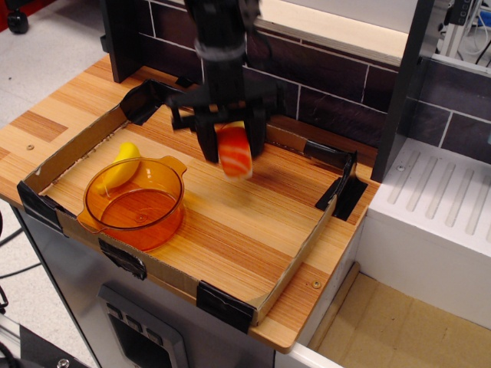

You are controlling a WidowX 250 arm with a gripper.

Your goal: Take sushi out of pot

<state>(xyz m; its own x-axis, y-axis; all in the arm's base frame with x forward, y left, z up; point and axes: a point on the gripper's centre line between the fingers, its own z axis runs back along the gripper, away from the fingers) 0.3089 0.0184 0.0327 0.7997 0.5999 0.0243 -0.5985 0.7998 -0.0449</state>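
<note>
The sushi (235, 152), orange with pale stripes, hangs between the fingers of my gripper (232, 147), above the wooden board near the back middle of the tray. The gripper is shut on it and holds it clear of the surface. The see-through orange pot (136, 203) stands at the front left of the tray, well to the left of the gripper, with nothing inside it.
A yellow banana (120, 166) lies behind the pot at the left. A low cardboard wall (295, 259) with black tape corners rims the board. A dark tiled wall runs along the back. A white drainer (437, 207) stands to the right. The lemon is hidden behind the gripper.
</note>
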